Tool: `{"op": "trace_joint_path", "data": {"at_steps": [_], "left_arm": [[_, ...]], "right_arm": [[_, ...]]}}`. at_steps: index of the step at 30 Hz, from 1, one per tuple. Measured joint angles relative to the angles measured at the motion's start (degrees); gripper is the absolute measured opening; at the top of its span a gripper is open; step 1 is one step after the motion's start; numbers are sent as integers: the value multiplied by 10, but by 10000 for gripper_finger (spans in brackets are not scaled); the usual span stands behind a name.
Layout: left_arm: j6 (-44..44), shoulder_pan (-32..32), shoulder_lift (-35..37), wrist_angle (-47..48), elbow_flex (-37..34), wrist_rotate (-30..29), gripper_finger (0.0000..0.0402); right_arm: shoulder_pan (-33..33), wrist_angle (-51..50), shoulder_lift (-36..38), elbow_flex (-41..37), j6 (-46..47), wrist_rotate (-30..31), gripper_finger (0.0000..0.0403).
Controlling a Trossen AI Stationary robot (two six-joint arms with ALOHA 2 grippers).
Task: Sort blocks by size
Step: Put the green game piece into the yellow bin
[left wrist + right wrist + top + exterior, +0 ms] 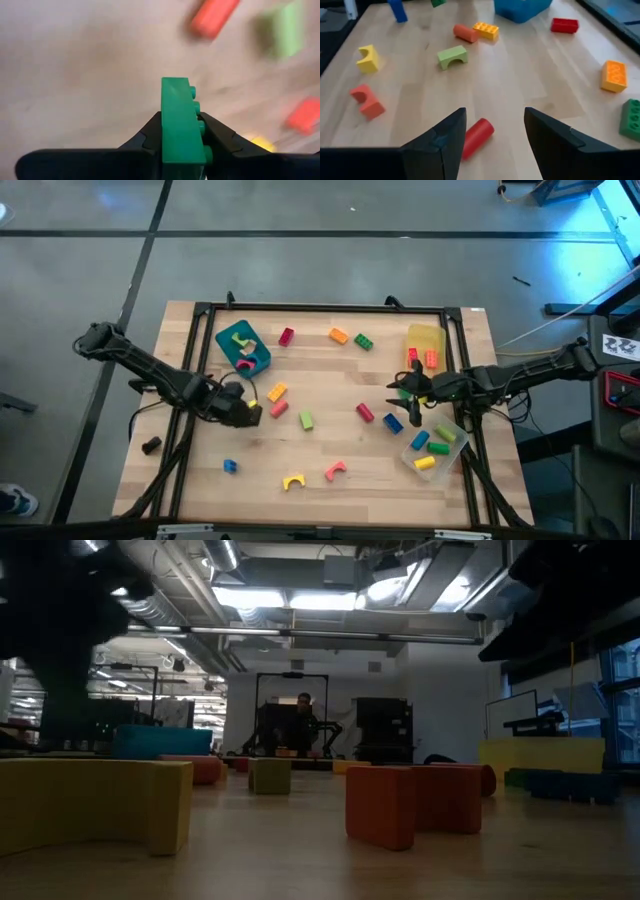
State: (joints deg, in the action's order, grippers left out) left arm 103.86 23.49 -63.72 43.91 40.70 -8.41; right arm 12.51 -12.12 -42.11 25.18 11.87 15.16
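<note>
Green brick (181,122), studs facing sideways, sits clamped upright between the left gripper (181,145) fingers, and only the left wrist view shows this (from the high view the left gripper (243,408) just reads as a dark lump low over the wood table (320,360), left of centre, beside the teal tray (262,363)). Right gripper (495,135) is spread with nothing between its fingers, a red cylinder (476,137) lying on the wood between them. Overhead, that right arm reaches in over the table's right side between the yellow tray (425,335) and the clear tray (415,463), other blocks scattered mid-table.
</note>
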Motion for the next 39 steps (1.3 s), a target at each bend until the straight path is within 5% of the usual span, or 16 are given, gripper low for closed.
{"op": "trace_joint_path", "data": {"at_steps": [7, 11, 18, 28, 39], "left_arm": [[-76, -50, 0, -141, 10, -169, 75], [-179, -92, -25, -277, 10, -209, 75], [-326, -160, -109, -496, 10, -185, 75], [-402, -208, -250, -812, 11, -86, 77], [-415, -223, -328, -837, 61, -82, 80]], "right_arm": [[6, 62, -3, -24, -2, 22, 202], [6, 63, -6, -24, -39, 23, 202], [6, 120, -8, -24, -147, 23, 202], [6, 297, -70, -24, -359, 22, 202], [6, 423, -183, -18, -461, 22, 202]]}}
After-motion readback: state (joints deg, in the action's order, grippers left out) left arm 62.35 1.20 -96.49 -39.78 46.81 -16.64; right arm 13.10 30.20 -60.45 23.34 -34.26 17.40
